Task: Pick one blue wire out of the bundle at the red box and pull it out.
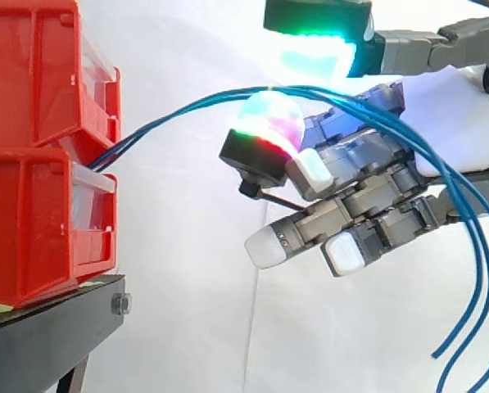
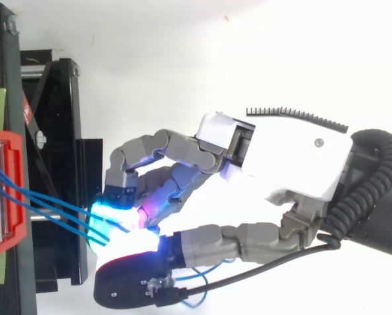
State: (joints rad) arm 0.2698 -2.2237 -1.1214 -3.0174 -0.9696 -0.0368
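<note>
The blue wires (image 1: 121, 146) ran from the red bins (image 1: 31, 221) ahead of the hand (image 1: 367, 196), arched over it and drooped behind, though whether it gripped any could not be told.

Cut by the side view's left and top edges: the red bins (image 1: 31, 205). Hidden in the gap between the 2 stacked bins — the roots of the blue wires (image 1: 117, 150), with some free ends running off the bottom and right edges. Too tightly bunched near the bins to count. Lost in glare under the hand (image 2: 294, 157) in the top view — cannot tell held from loose there.
</note>
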